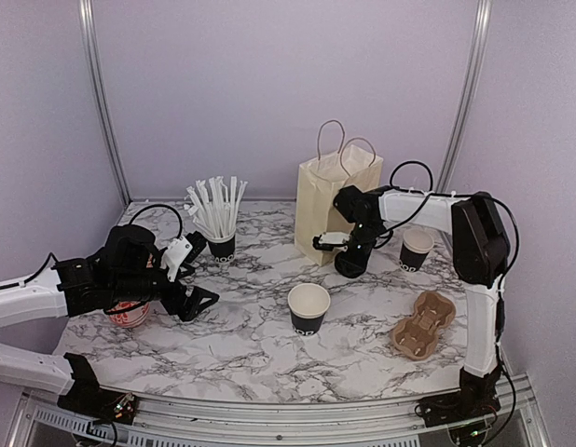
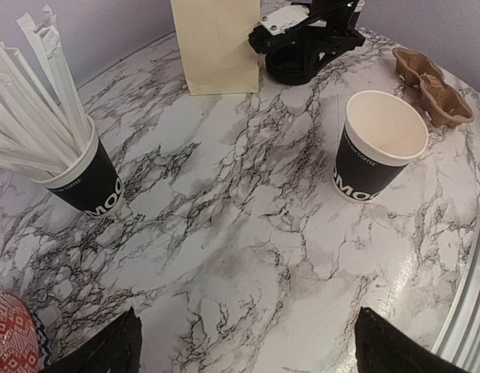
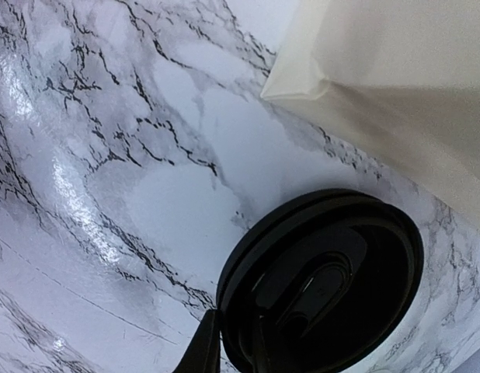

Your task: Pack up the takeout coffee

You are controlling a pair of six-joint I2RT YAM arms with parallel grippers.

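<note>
Loose round black plastic lid w/ recessed oval sip tab is lying on marble counter (image 1: pixel 269 345), just beside front corner of cream paper bag (image 1: pixel 325 200). Right hand (image 1: pixel 348 250) is bending over it from above, closing fingers at lid rim. Left hand (image 1: pixel 197 275), well apart at counter's left, is hovering w/ fingers spread wide, holding nothing.

High overview; wrist close-ups over table (image 1: pixel 251 349)

Black lid (image 3: pixel 325 280) cut off at bottom edge.
</note>
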